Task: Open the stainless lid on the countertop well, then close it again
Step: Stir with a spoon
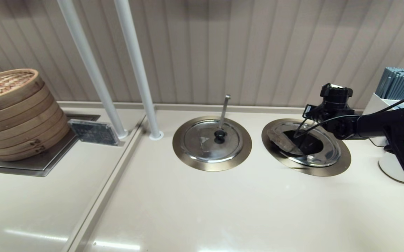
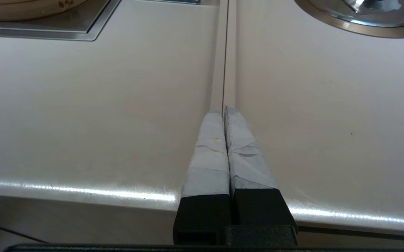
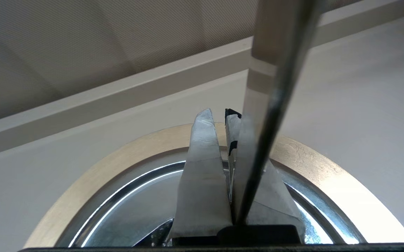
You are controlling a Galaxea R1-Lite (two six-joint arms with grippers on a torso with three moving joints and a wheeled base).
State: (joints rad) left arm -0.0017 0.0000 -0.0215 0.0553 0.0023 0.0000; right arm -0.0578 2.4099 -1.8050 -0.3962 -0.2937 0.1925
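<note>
The countertop well (image 1: 327, 170) is the right-hand one, with a bronze rim around a dark cavity (image 1: 306, 144). Its stainless lid (image 1: 322, 155) has the wedge panel (image 1: 281, 140) swung up, so the cavity shows. My right gripper (image 1: 306, 113) hangs over the back of the well. In the right wrist view its fingers (image 3: 202, 175) are at the thin upright ladle handle, seen edge-on above the lid (image 3: 132, 199) and rim (image 3: 118, 164). The knob is hidden. My left gripper (image 2: 222, 109) is shut and empty, parked over the counter seam near the front edge.
A twin well (image 1: 188, 157) stands to the left, its lid shut with a black knob (image 1: 219, 134) and a ladle handle (image 1: 225, 108). Two white poles (image 1: 137, 70) rise to the left of it. Stacked bamboo steamers (image 1: 13, 112) are far left, and a holder of grey sticks (image 1: 399, 84) far right.
</note>
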